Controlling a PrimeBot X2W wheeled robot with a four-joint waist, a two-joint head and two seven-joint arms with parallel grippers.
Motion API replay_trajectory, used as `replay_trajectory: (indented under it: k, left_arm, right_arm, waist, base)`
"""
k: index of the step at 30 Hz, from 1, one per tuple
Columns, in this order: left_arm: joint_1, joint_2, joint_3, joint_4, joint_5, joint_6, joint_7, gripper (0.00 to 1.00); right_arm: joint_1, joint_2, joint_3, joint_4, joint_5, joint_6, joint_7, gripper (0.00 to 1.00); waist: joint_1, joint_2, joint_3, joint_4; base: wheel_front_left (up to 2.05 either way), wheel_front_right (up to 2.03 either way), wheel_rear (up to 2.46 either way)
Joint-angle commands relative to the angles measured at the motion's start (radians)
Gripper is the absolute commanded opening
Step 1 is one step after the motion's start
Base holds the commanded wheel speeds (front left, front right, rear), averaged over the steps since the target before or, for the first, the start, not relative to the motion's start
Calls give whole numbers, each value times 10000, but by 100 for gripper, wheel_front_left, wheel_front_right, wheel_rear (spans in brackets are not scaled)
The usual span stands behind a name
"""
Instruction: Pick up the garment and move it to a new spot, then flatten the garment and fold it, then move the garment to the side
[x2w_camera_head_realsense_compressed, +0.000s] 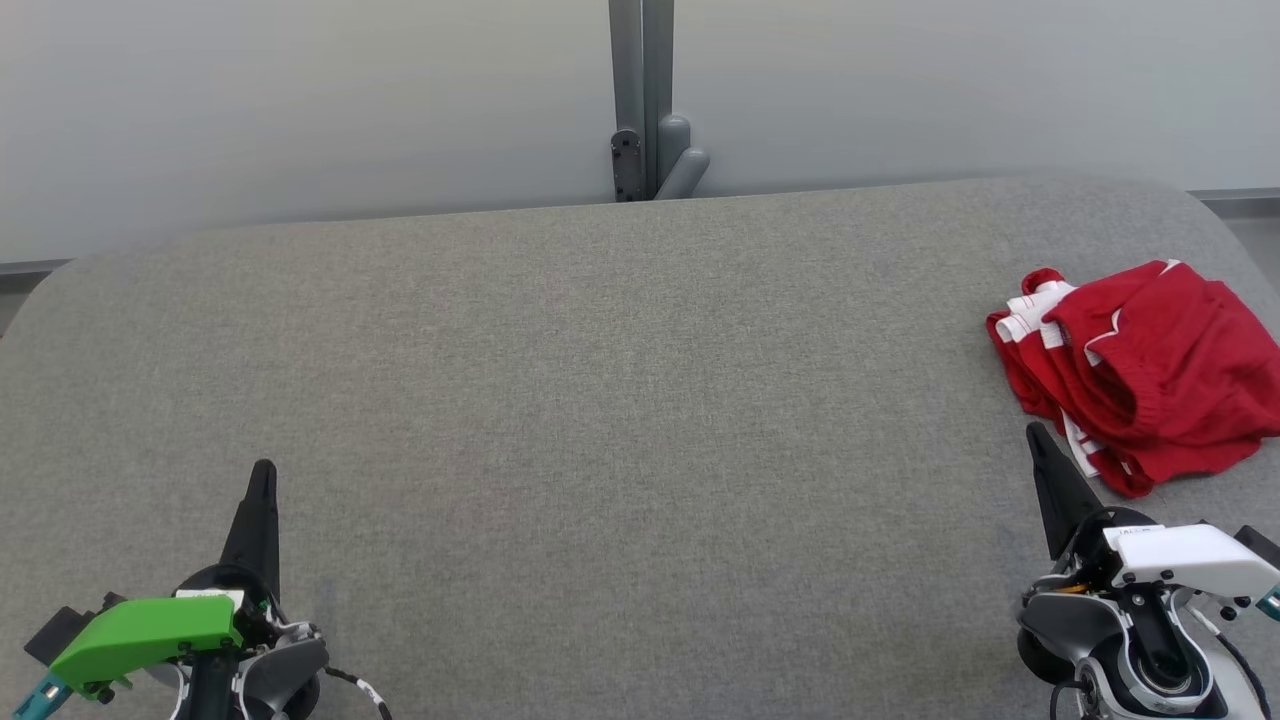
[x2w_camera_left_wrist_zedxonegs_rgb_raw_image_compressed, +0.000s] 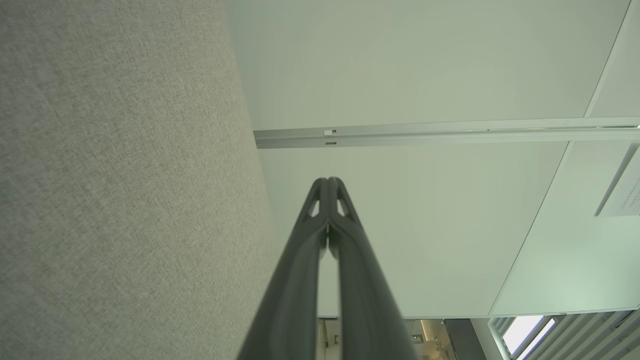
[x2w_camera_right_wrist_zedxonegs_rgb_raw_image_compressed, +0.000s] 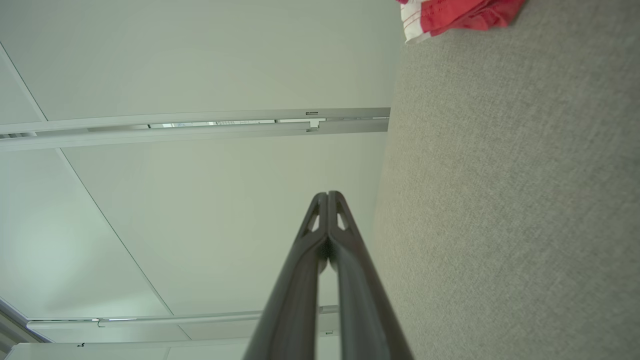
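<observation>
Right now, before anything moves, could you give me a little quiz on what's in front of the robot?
1. True or false: the left pincer is holding the red garment.
2. Where does the garment lie on the grey table? A) in the middle B) at the far right, just beyond the right pincer C) at the far left.
3. Fill in: both pincers are ____ (open or shut).
Key: 1 false, it holds nothing. 2 B. 3 shut.
</observation>
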Motion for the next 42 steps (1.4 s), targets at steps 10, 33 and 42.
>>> replay_trajectory:
  k: [10,33,42]
  left_arm:
    - [-113,63,1,-52,-34,-46,45,0]
    - [-113,64,0,-53,-34,-46,45,0]
    - [-113,64,0,-53,-34,-46,44,0]
  right_arm:
    - [131,-49,-7,-48,65,4,12,0]
    - [132,-49,-6,-48,65,4,11,0]
    - [132,-49,-6,-48,66,4,11,0]
  waist:
    - [0,0,0,0]
    - [0,0,0,0]
    - [0,0,0,0]
  base:
    - [0,0,0]
    - [0,0,0]
    - [0,0,0]
